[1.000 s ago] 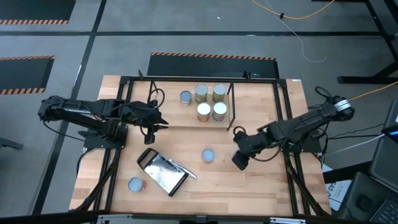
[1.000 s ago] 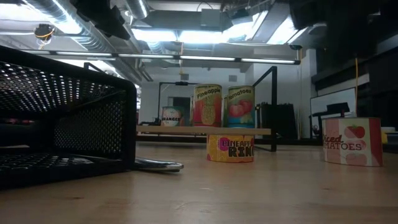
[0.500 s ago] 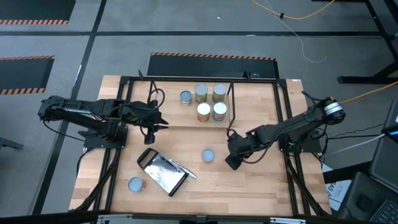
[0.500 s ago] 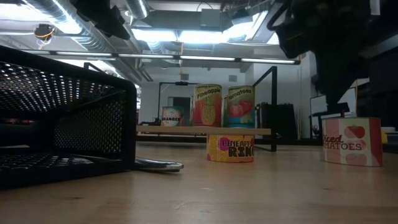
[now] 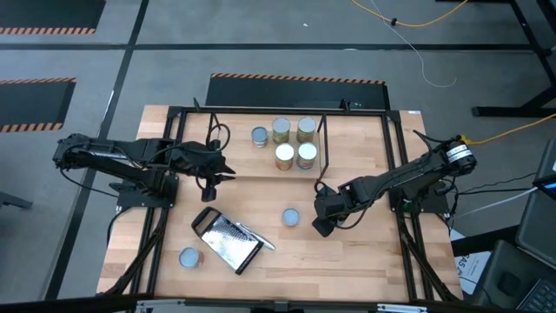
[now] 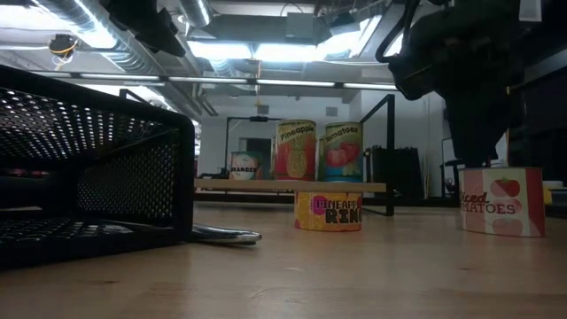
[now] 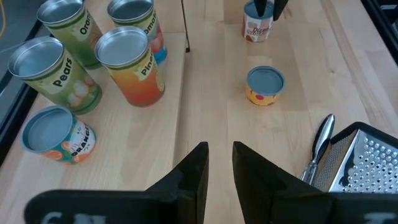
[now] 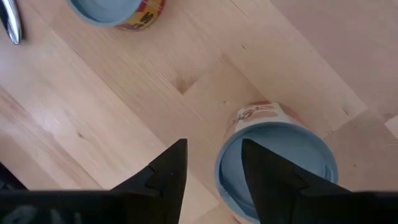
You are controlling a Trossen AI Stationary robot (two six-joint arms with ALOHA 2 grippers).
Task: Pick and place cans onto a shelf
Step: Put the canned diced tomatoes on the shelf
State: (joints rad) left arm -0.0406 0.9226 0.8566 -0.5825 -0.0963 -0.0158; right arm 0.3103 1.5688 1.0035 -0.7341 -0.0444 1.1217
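Several cans [image 5: 284,156] stand upright on the shelf [image 5: 323,143] at the table's far middle. A low can with a blue top [image 5: 291,216] stands loose on the table. Right of it is the diced tomatoes can [image 6: 501,202], hidden in the high view by my right gripper [image 5: 321,224]. That gripper is open and points steeply down just above this can [image 8: 277,171], one finger over its top and the other beside it. A third loose can [image 5: 188,257] stands near the front left. My left gripper [image 7: 217,162] hangs open and holds nothing, left of the shelf.
A metal grater [image 5: 228,239] with a silver handle lies between the two low cans, and fills the left of the low view. A black frame [image 5: 398,165] runs along the table's sides. Bare wood lies in front of the shelf board [image 6: 292,186].
My right gripper has come down and gone toward the table's left, over the diced tomatoes can, tipping to point more steeply down. In the low view it has dropped into the picture from above. The cans have not moved.
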